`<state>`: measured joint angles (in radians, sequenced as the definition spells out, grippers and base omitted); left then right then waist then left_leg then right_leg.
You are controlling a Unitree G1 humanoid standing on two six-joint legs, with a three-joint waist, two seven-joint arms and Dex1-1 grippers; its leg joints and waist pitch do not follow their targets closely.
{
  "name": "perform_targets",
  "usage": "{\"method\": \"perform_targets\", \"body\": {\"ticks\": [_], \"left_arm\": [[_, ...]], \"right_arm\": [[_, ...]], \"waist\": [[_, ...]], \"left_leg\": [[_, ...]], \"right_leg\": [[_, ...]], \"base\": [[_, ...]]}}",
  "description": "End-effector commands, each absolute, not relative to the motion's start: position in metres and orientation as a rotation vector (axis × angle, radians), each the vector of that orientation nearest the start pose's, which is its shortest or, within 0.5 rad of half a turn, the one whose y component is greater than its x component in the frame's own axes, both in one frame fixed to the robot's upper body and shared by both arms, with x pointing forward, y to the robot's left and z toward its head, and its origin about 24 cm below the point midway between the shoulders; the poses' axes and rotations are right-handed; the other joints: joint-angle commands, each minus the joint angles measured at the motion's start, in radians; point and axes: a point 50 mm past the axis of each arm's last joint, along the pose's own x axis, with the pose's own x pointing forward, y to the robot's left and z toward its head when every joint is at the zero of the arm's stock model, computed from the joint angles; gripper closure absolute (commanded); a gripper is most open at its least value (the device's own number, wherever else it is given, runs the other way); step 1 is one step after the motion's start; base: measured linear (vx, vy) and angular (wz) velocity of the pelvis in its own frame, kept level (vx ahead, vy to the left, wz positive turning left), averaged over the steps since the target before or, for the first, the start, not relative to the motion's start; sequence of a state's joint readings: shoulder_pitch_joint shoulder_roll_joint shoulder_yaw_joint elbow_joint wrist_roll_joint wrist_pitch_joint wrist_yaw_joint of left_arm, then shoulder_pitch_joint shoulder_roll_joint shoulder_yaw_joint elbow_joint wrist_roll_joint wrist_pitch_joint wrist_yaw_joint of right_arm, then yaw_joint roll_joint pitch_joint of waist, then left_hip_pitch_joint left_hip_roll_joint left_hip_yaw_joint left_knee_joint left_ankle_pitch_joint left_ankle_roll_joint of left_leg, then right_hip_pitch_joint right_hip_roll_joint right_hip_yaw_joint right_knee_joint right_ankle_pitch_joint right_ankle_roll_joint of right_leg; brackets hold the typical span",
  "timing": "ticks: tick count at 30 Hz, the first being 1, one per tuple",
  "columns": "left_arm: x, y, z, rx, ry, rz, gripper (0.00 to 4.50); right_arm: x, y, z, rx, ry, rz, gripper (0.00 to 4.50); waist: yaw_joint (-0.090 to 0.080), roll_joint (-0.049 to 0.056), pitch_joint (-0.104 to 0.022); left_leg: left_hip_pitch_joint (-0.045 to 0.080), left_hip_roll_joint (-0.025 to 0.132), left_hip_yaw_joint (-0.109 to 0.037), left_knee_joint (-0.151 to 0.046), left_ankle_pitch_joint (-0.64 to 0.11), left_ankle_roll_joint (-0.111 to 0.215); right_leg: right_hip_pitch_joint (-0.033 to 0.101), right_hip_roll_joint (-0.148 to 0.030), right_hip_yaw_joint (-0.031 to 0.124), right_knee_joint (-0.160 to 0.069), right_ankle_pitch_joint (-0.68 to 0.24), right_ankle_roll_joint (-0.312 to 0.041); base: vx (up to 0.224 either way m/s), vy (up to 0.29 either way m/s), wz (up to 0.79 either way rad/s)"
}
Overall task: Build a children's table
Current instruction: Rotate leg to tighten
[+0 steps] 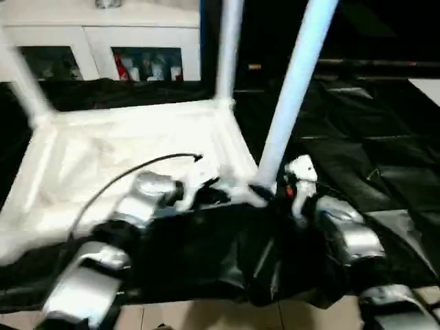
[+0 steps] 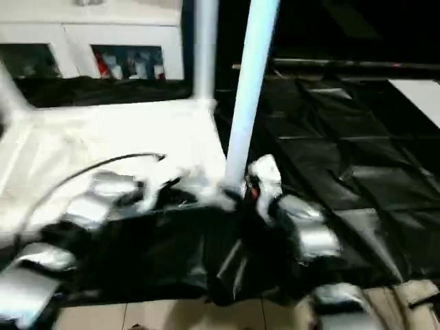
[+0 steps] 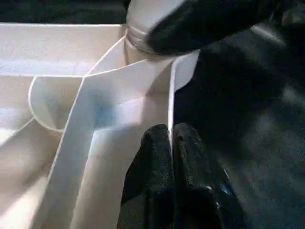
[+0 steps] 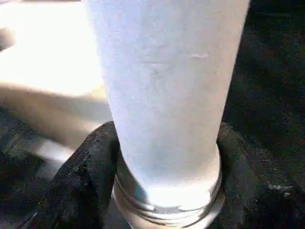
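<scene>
Left eye view: black sheeting [image 1: 385, 165] covers the work surface, white cabinets [image 1: 103, 41] behind. An upturned white tabletop [image 1: 103, 165] lies on it, legs cut off above. Right tool [image 4: 167, 191] grips the near-corner leg [image 1: 292, 89] at its base; left tool [image 3: 170, 143] is closed on the tabletop's rim.

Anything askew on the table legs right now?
Yes. The near-right leg leans away from the far-right leg, which stands straight. The right gripper clamps its base at the tabletop corner, so it looks not yet seated.
</scene>
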<state>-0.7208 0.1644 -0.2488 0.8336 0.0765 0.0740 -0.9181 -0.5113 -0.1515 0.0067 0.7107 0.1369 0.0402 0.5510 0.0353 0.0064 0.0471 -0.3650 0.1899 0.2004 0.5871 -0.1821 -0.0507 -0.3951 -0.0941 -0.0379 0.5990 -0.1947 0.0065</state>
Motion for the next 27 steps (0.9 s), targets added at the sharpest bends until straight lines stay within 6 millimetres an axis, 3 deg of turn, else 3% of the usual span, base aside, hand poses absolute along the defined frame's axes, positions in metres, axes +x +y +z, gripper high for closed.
{"method": "perform_targets", "body": {"ticks": [1, 2, 3, 5, 8, 11, 16, 17, 19, 20, 22, 26, 27], "left_arm": [[0.335, 0.049, 0.044, 0.273, 0.356, -1.171, 4.5], [0.334, 0.043, 0.044, 0.271, 0.353, -1.172, 4.5], [0.334, 0.039, 0.045, 0.271, 0.351, -1.173, 4.5], [0.334, 0.037, 0.045, 0.272, 0.346, -1.173, 4.5], [0.338, 0.04, 0.047, 0.279, 0.336, -1.157, 4.5], [0.339, 0.049, 0.047, 0.298, 0.342, -1.158, 4.5], [0.337, 0.074, 0.044, 0.336, 0.369, -1.205, 4.5], [0.334, 0.085, 0.044, 0.347, 0.376, -1.251, 4.5], [0.332, 0.091, 0.044, 0.354, 0.376, -1.276, 4.5], [0.329, 0.1, 0.043, 0.361, 0.393, -1.31, 4.5], [0.323, 0.12, 0.043, 0.38, 0.435, -1.379, 4.5], [0.319, 0.134, 0.045, 0.374, 0.462, -1.424, 4.5], [0.317, 0.142, 0.049, 0.366, 0.469, -1.45, 4.5]], "right_arm": [[0.322, -0.111, -0.002, 0.034, 0.401, 0.583, 1.8], [0.324, -0.103, 0.001, 0.034, 0.384, 0.599, 1.8], [0.324, -0.098, 0.003, 0.033, 0.371, 0.615, 1.8], [0.325, -0.093, 0.006, 0.041, 0.353, 0.634, 1.24], [0.327, -0.091, 0.015, 0.012, 0.293, 0.692, 1.01], [0.325, -0.094, 0.02, 0.004, 0.263, 0.768, 0.66], [0.314, -0.108, 0.027, -0.062, 0.242, 1.01, 0.66], [0.311, -0.115, 0.03, -0.072, 0.246, 1.08, 0.66], [0.309, -0.118, 0.031, -0.076, 0.25, 1.111, 0.66], [0.307, -0.123, 0.034, -0.077, 0.252, 1.15, 0.66], [0.305, -0.131, 0.039, -0.076, 0.255, 1.213, 0.66], [0.304, -0.137, 0.043, -0.078, 0.254, 1.252, 0.66], [0.303, -0.14, 0.046, -0.07, 0.256, 1.286, 0.66]], "waist": [[-0.008, -0.002, -0.041], [-0.007, 0.012, -0.043], [-0.011, 0.002, -0.044], [-0.009, 0.006, -0.046], [-0.005, 0.007, -0.047], [-0.003, 0.001, -0.047], [0.002, -0.008, -0.048], [0.004, -0.016, -0.052], [0.006, -0.011, -0.055], [0.007, -0.014, -0.057], [0.011, -0.012, -0.062], [0.015, -0.01, -0.059], [0.017, -0.015, -0.057]], "left_leg": [[0.017, 0.035, -0.029, -0.091, -0.407, -0.038], [0.019, 0.034, -0.03, -0.09, -0.403, -0.035], [0.015, 0.032, -0.027, -0.088, -0.396, -0.019], [0.015, 0.031, -0.024, -0.086, -0.387, 0.001], [0.015, 0.034, -0.022, -0.086, -0.367, 0.014], [0.01, 0.035, -0.021, -0.086, -0.347, 0.033], [0.006, 0.037, -0.018, -0.083, -0.302, 0.065], [-0.003, 0.036, -0.019, -0.08, -0.256, 0.082], [-0.004, 0.04, -0.017, -0.077, -0.214, 0.097], [-0.003, 0.041, -0.015, -0.075, -0.195, 0.101], [-0.006, 0.043, -0.012, -0.067, -0.111, 0.136], [0.001, 0.045, -0.006, -0.065, -0.11, 0.141], [0.002, 0.047, -0.005, -0.066, -0.117, 0.136]], "right_leg": [[0.019, -0.045, 0.027, -0.096, -0.408, -0.177], [0.02, -0.047, 0.028, -0.094, -0.391, -0.181], [0.02, -0.044, 0.028, -0.098, -0.371, -0.184], [0.021, -0.045, 0.029, -0.099, -0.369, -0.184], [0.02, -0.045, 0.03, -0.098, -0.337, -0.192], [0.025, -0.047, 0.029, -0.095, -0.323, -0.197], [0.029, -0.049, 0.031, -0.092, -0.288, -0.202], [0.038, -0.051, 0.028, -0.086, -0.262, -0.207], [0.038, -0.05, 0.027, -0.077, -0.199, -0.224], [0.038, -0.049, 0.026, -0.073, -0.168, -0.234], [0.043, -0.044, 0.021, -0.05, -0.017, -0.283], [0.037, -0.044, 0.021, -0.047, 0.019, -0.315], [0.036, -0.044, 0.021, -0.049, 0.01, -0.318]], "base": [[0.0, 0.0, 0.0], [0.0, 0.0, 0.0], [0.0, 0.0, 0.0], [0.0, 0.0, 0.0], [0.0, 0.0, 0.0], [0.0, 0.0, 0.0], [0.0, 0.0, 0.0], [0.0, 0.0, 0.0], [0.0, 0.0, 0.0], [0.0, 0.0, 0.0], [0.0, 0.0, 0.0], [0.0, 0.0, 0.0], [0.0, 0.0, 0.0]]}}
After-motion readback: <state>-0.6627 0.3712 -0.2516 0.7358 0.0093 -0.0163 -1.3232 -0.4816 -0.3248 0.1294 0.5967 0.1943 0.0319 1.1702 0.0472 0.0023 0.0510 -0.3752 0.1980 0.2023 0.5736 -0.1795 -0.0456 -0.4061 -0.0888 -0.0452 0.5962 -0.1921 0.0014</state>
